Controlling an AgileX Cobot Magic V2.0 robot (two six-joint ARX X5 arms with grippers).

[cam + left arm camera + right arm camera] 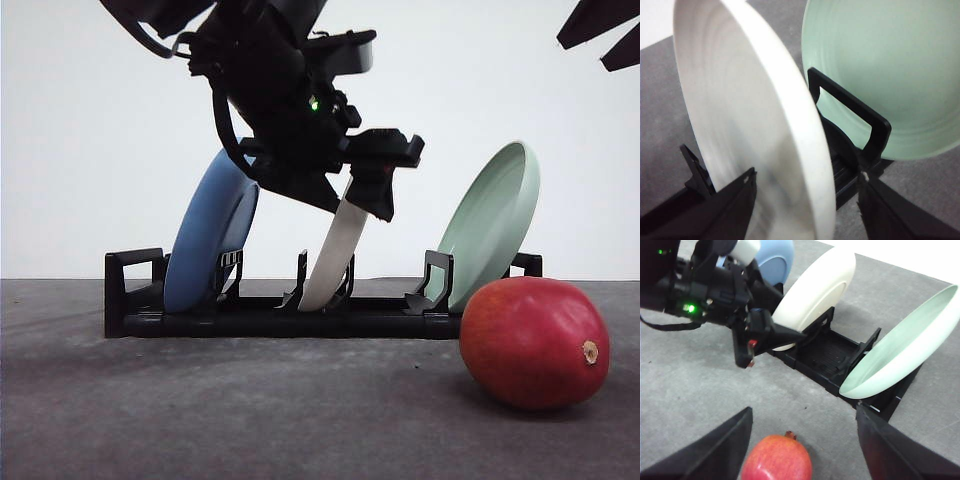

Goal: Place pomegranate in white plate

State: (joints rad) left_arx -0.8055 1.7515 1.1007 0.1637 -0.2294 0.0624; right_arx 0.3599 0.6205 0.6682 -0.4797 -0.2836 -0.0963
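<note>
Because the white plate (pixel 335 250) stands upright in the black dish rack (pixel 290 318), the left claw (pixel 807 210) straddles its rim, jaws spread, to lift it; the pomegranate (pixel 534 342) waits on the counter (pixel 200 410) under the open right claw (pixel 802 450).

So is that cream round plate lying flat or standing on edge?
Standing on edge. The cream round plate leans in the black slotted rack, with the left gripper open around its rim.
</note>
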